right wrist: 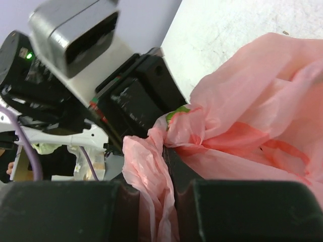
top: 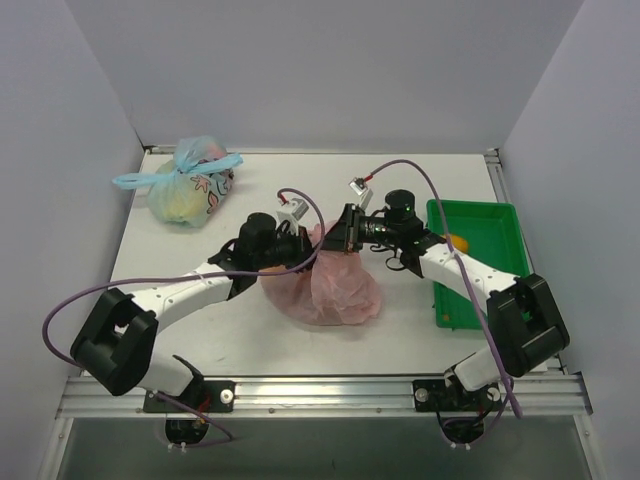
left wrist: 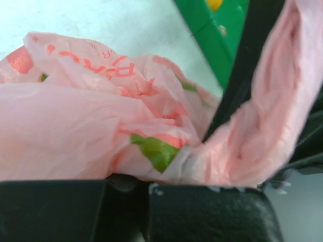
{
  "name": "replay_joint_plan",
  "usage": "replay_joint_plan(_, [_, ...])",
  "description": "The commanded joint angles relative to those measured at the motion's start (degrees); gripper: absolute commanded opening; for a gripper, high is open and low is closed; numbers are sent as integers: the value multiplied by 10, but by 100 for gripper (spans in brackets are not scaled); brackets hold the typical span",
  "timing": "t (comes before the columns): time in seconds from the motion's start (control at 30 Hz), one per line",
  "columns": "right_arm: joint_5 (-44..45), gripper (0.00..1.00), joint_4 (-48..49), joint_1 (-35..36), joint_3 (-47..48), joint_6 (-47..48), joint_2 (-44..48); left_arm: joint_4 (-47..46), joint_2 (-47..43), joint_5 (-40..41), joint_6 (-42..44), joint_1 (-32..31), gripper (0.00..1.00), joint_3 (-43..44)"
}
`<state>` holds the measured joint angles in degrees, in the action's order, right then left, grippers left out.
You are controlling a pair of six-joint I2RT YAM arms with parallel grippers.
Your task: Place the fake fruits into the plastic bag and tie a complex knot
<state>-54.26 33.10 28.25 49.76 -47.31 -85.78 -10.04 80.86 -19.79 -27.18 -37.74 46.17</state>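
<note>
The pink plastic bag (top: 330,285) with peach prints lies mid-table, its top gathered between my two grippers. My left gripper (top: 300,240) is shut on one twisted handle of the bag (left wrist: 166,166). My right gripper (top: 345,232) is shut on the other handle (right wrist: 151,171), a pink strand running between its fingers. The two grippers almost touch above the bag's mouth. One yellow-orange fruit (top: 458,242) lies in the green tray; it also shows in the left wrist view (left wrist: 214,4). No knot shows in the pink plastic. Fruits inside the bag are hidden.
A green tray (top: 480,255) stands at the right, partly under my right arm. A pale blue flower-printed bag (top: 190,185), tied with a blue bow, sits at the back left. Walls close the table on three sides.
</note>
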Motion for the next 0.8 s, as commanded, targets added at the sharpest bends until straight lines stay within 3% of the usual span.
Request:
replay_joint_plan(0.0, [-58,0,50,36,31,5,15,-171,29,-105,-139,30,0,-11])
replay_joint_plan(0.07, [-59,0,10,47,29,43,22,-216,35,-132,-181,42,0,-30])
replay_joint_plan(0.17, [-61,19,-69,52,24,116,48,-263,46,-160,-226,48,0,-42])
replay_joint_plan(0.2, [-64,39,-95,52,24,138,55,-283,52,-170,-245,50,0,-52])
replay_joint_plan(0.27, [-64,58,-214,42,53,231,73,-353,76,-196,-287,62,0,-64])
replay_joint_plan(0.3, [-65,79,-257,35,70,262,90,-386,86,-224,-330,68,0,-71])
replay_joint_plan(0.33, [-65,89,-297,26,102,315,98,-414,94,-231,-345,71,0,-85])
replay_joint_plan(0.4, [-66,96,-388,-10,137,325,117,-423,93,-238,-338,79,0,-90])
replay_joint_plan(0.5, [-65,94,-421,-66,173,303,139,-457,105,-249,-359,85,0,-95])
replay_joint_plan(0.57, [-46,87,-428,-90,158,296,151,-467,110,-249,-362,86,0,-97])
replay_joint_plan(0.7, [-16,46,-431,-110,97,349,139,-467,114,-251,-361,85,0,-93])
replay_joint_plan(0.77, [-24,43,-427,-103,87,361,116,-466,115,-260,-358,85,0,-92])
